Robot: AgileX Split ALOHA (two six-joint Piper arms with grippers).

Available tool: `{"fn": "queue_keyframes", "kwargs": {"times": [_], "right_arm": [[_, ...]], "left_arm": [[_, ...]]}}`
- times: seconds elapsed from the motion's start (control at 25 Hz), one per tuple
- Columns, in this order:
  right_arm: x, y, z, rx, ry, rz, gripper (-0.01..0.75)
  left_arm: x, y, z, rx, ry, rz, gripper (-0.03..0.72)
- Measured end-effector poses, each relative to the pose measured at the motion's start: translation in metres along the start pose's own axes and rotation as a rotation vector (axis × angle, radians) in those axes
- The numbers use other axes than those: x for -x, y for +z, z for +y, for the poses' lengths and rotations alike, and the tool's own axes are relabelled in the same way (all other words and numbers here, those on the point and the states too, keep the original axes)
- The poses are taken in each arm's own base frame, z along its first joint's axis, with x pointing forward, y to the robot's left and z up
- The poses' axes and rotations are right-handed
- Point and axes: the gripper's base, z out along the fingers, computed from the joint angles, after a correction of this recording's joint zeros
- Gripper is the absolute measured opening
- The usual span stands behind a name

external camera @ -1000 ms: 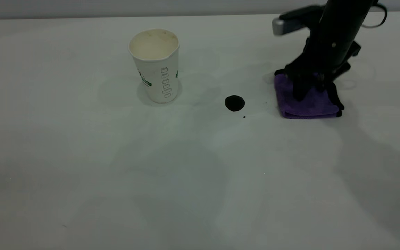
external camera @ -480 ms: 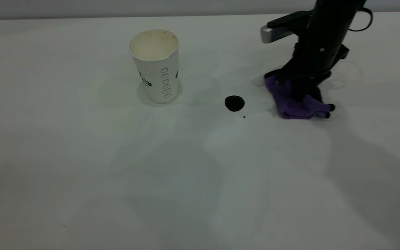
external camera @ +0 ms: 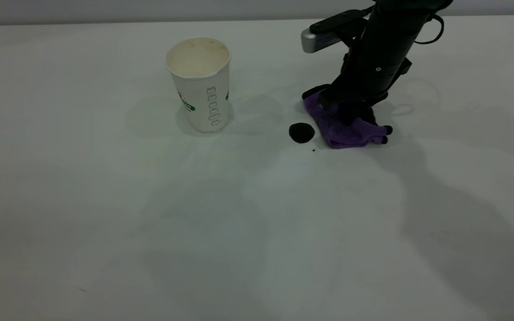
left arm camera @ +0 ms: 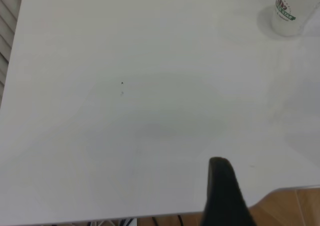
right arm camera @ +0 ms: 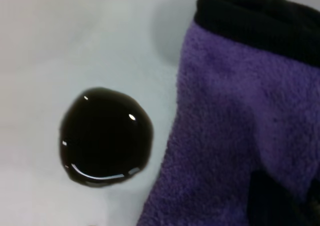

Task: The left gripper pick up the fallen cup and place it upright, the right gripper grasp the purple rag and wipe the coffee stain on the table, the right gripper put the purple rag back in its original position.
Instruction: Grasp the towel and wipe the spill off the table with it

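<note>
Right gripper (external camera: 350, 117) is clamped on the rag (external camera: 335, 127), pressing it to the table (external camera: 105, 200) just beside the stain (external camera: 301, 133) (a glossy black blot, not yet touched). Bunched under the fingers, the rag lies to the stain's right. Well to the left, the cup (external camera: 200, 84) stands upright. Left gripper (left arm camera: 225, 196) hangs near the table's edge; it is open.

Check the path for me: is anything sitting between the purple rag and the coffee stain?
Nothing visible. The purple rag, held by the right end effector, lies just beside the coffee stain, with only bare table between. The cup stands upright well off to the far side.
</note>
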Motion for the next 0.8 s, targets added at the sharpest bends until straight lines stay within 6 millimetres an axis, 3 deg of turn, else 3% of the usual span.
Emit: {"fn": "queue_keyframes", "kwargs": {"times": [0.36, 0.8], "right_arm": [[0.008, 0.005, 0.042, 0.021, -0.077, -0.042, 0.052], [0.001, 0.005, 0.098, 0.095, -0.223, 0.061, 0.056]], "left_arm": [[0.0, 0.0, 0.0, 0.0, 0.0, 0.0, 0.513], [0.0, 0.0, 0.0, 0.0, 0.0, 0.0, 0.513]]}}
